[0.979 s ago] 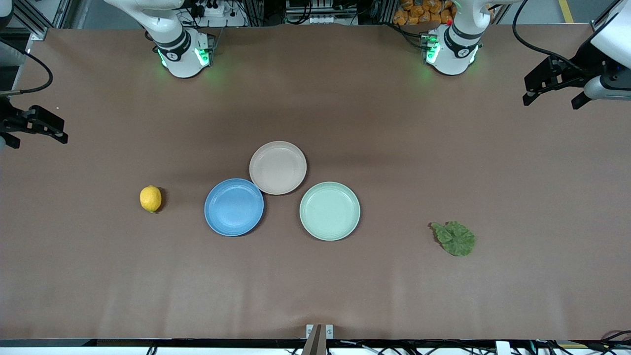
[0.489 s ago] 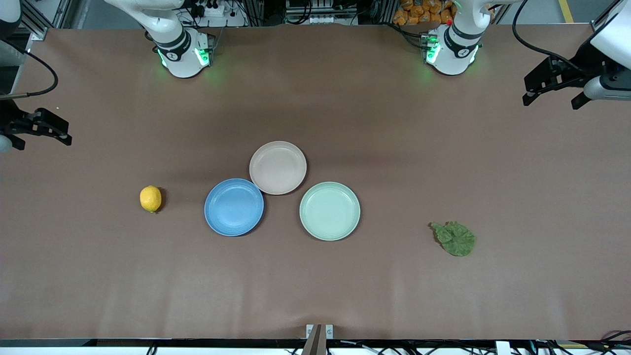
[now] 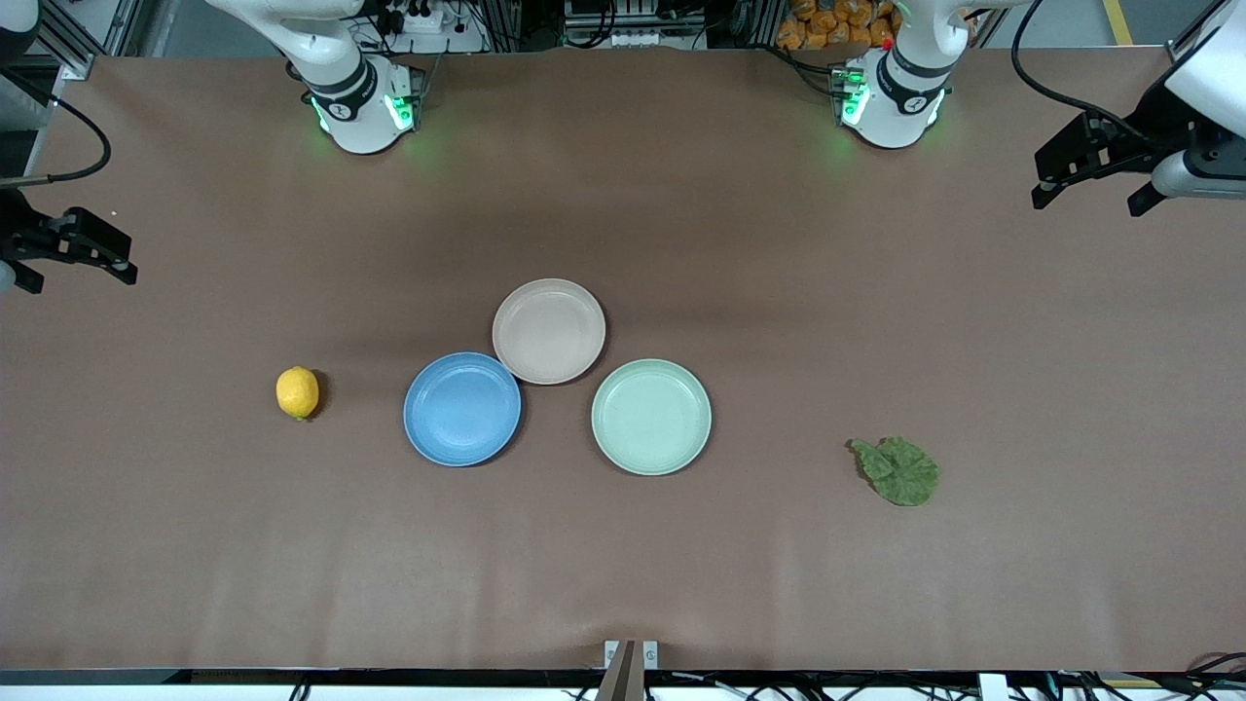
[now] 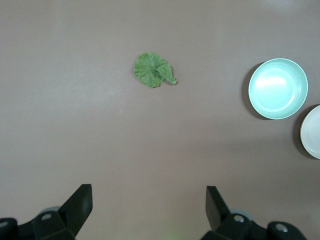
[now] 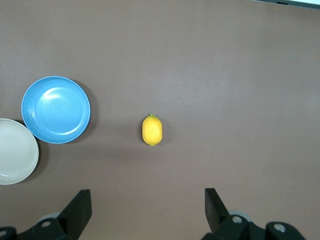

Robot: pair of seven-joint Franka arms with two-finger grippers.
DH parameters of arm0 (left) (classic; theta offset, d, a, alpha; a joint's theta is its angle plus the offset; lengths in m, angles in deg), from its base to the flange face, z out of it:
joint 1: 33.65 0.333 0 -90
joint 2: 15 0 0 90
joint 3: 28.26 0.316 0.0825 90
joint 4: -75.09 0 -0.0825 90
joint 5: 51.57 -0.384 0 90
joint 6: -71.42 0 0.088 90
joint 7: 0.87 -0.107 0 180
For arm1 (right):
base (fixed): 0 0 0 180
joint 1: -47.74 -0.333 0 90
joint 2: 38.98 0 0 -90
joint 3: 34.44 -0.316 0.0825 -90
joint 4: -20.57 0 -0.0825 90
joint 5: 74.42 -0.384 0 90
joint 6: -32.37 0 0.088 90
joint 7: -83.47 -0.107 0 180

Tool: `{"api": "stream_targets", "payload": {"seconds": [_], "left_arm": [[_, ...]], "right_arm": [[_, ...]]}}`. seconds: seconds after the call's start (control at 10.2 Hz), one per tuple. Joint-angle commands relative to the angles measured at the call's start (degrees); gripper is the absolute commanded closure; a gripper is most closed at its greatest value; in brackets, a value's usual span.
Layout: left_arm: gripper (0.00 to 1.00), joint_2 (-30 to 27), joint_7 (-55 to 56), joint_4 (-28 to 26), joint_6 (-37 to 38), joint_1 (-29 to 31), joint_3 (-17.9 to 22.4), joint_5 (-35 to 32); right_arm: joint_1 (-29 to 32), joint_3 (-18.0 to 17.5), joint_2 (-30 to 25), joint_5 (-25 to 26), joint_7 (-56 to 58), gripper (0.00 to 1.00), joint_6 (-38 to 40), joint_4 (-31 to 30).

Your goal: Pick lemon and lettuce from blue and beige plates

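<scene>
lying already on the bare brown table, the small yellow oval lemon [image 5: 152, 130] below the wide-open, empty right gripper [image 5: 145, 212] and the wrinkled green lettuce leaf [image 4: 153, 70] below the equally spread left gripper [image 4: 147, 212] leave the round blue plate [image 3: 419, 433] and pinkish beige plate [image 3: 506, 355] empty, so both removals look done.

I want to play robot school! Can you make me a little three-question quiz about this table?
1. True or false: the small oval yellow lemon lies on the round matte blue plate.
2. Which plate touches the blue one: A) the round pale beige plate, B) the round mint-green plate?
3. Fill in: the wrinkled dark-green lettuce leaf lies on the brown ___.

Key
1. False: it lies on the table, beside that plate, toward the right arm's end.
2. A.
3. Table.

Bonus fact: the left gripper and right gripper hang open, holding nothing.
</scene>
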Motion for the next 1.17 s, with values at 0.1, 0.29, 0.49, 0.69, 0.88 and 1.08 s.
{"api": "stream_targets", "payload": {"seconds": [0.1, 0.29, 0.49, 0.69, 0.88, 1.08], "left_arm": [[0.00, -0.4, 0.1, -0.1, 0.6, 0.6, -0.3, 1.3], [0.00, -0.4, 0.1, -0.1, 0.6, 0.6, -0.3, 1.4], [0.00, -0.4, 0.1, -0.1, 0.6, 0.6, -0.3, 1.3], [0.00, -0.4, 0.1, -0.1, 0.6, 0.6, -0.3, 1.3], [0.00, -0.4, 0.1, -0.1, 0.6, 0.6, -0.3, 1.3], [0.00, -0.4, 0.1, -0.1, 0.6, 0.6, -0.3, 1.3]], "right_arm": [[1.4, -0.7, 0.6, 0.3, -0.9, 0.00, 3.6, 3.2], [1.5, -0.7, 1.0, 0.2, -0.9, 0.00, 3.6, 4.0], [1.5, -0.7, 1.1, 0.2, -0.9, 0.00, 4.0, 4.0], [1.5, -0.7, 1.6, 0.1, -3.7, 0.00, 4.1, 4.4], [0.9, -0.9, 3.8, 0.1, -8.2, 0.00, 7.1, 7.6], [0.9, -1.0, 4.9, 0.1, -8.5, 0.00, 8.4, 9.5]]}}
